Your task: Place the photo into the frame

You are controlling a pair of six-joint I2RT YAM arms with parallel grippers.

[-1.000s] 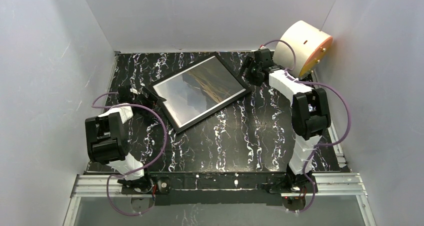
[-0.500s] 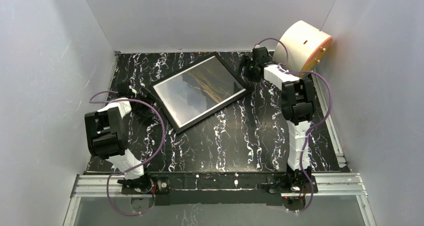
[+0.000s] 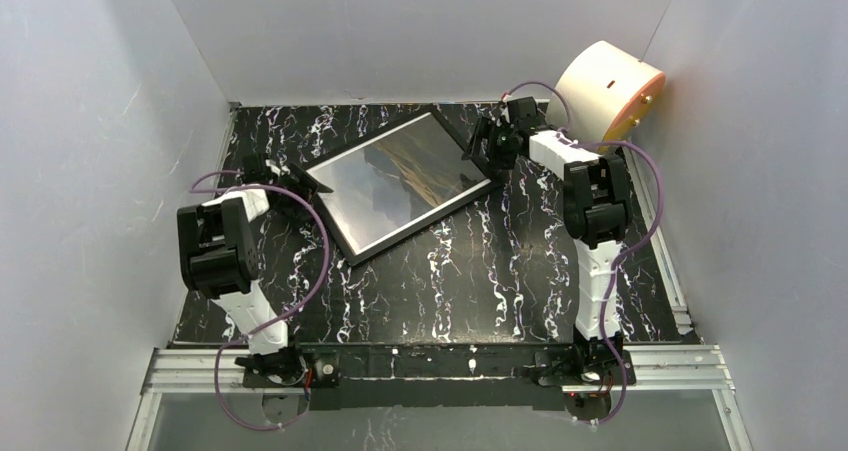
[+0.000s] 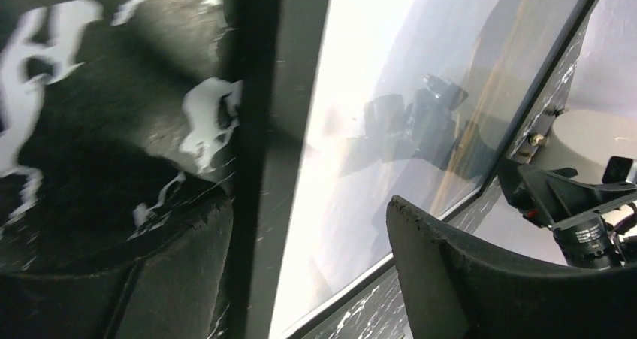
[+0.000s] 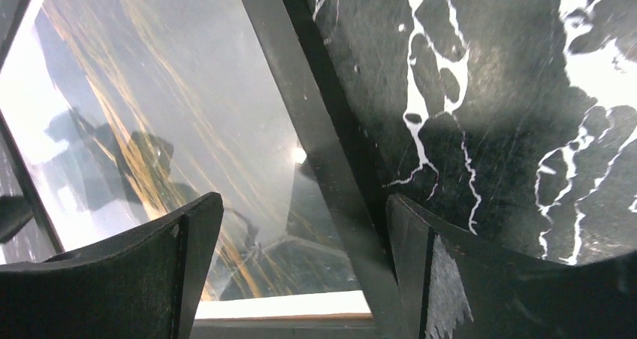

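I see the frame (image 3: 428,220) lying flat and askew near the worktop's (image 3: 480,281) far edge, with the mountain photo (image 3: 400,176) inside it under the pane. My left gripper (image 3: 290,176) straddles the frame's left corner and my right gripper (image 3: 478,156) its right corner. Both have fingers spread and grasp nothing.

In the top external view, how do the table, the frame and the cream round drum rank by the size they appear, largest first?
1. table
2. frame
3. cream round drum, clearly smallest here, though it may sit nearer the camera, so its true size is unsure.
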